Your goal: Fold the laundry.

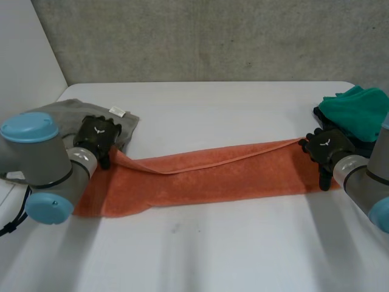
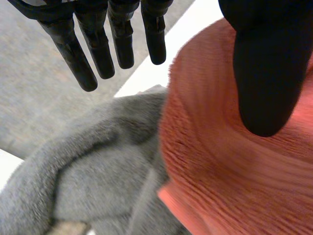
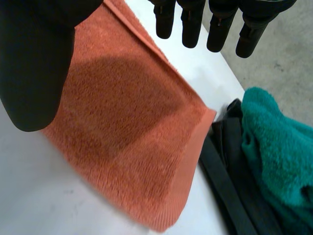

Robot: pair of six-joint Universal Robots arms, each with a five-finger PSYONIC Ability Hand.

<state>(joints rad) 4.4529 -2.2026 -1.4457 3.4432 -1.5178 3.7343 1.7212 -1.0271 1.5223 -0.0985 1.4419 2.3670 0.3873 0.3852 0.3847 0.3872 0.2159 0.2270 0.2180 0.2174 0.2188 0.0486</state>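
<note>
The orange towel is lying as a long band across the white table, running from near the left edge to near the right edge. I am hovering my left hand over the towel's left end, where the cloth is bunching up against a grey cloth that is sitting at the table's far left corner. That hand is spread: its fingers are hanging straight and the thumb is standing well apart from them, pinching nothing. I am keeping my right hand above the towel's right end, over its far corner, also spread, with straight fingers and the thumb wide of them, gripping nothing. Just beside that corner, a green towel is resting on a dark cloth at the table's right edge.
</note>
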